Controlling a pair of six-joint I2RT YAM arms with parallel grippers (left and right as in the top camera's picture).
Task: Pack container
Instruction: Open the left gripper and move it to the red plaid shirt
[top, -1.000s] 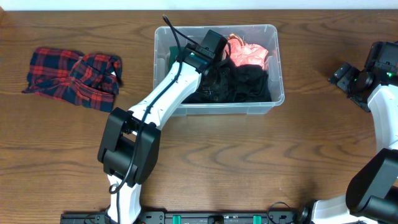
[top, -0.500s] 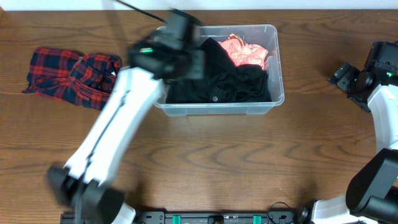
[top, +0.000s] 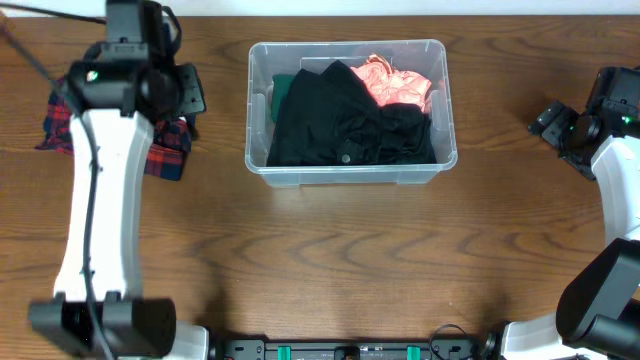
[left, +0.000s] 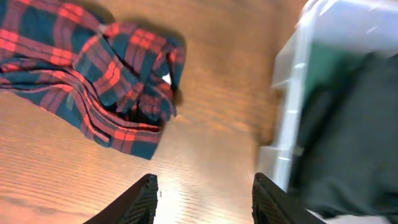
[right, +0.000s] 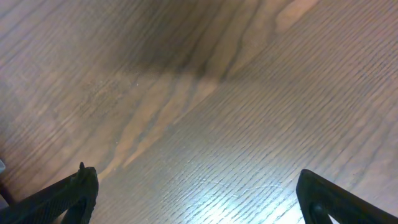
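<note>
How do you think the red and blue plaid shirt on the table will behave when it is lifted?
The plaid shirt lies crumpled in soft folds, so it is probably floppy and would drape from a pinch. It looks like thin fabric, so likely light. Pushed across the table, it would probably bunch up rather than slide whole.

Surface: dark brown wooden table (top: 330, 250) with long visible grain, filling nearly the whole view.
Far edge: narrow white strip (top: 400, 6) beyond the table.
Light: soft, with a pale sheen on the wood.
</note>
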